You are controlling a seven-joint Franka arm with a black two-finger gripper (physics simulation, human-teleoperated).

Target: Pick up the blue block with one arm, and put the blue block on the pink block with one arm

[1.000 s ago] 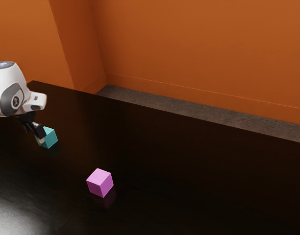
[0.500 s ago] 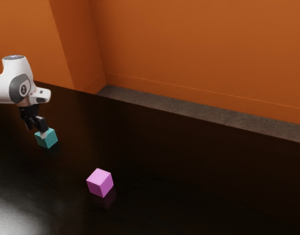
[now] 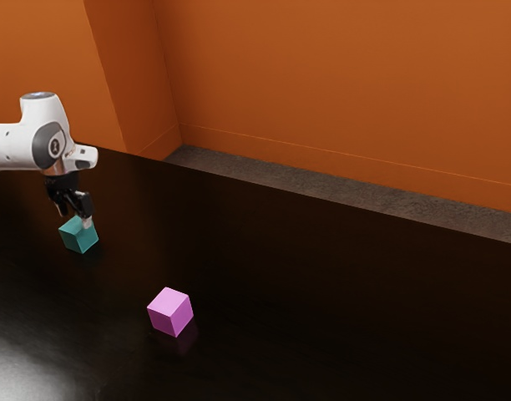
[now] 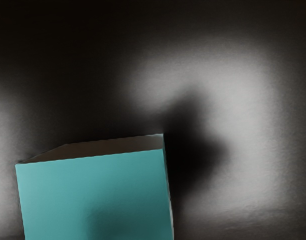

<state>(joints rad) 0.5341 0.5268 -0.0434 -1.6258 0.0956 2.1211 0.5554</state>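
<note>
Pink block (image 3: 169, 311) sits nearest with nothing on it, so the stack isn't done, and the blue block (image 3: 78, 237) looks to be sitting on the worktop (image 3: 322, 292) further back, well apart from it. Your arm (image 3: 26, 144) reaches in from the exterior view's left, wrist pointing down, jaws just above the blue block; can't tell if they're released or clenched.

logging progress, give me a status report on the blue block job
gripper low over blue block. blue block sits on table, not stacked. pink block apart, top bare. nothing between them.
</note>
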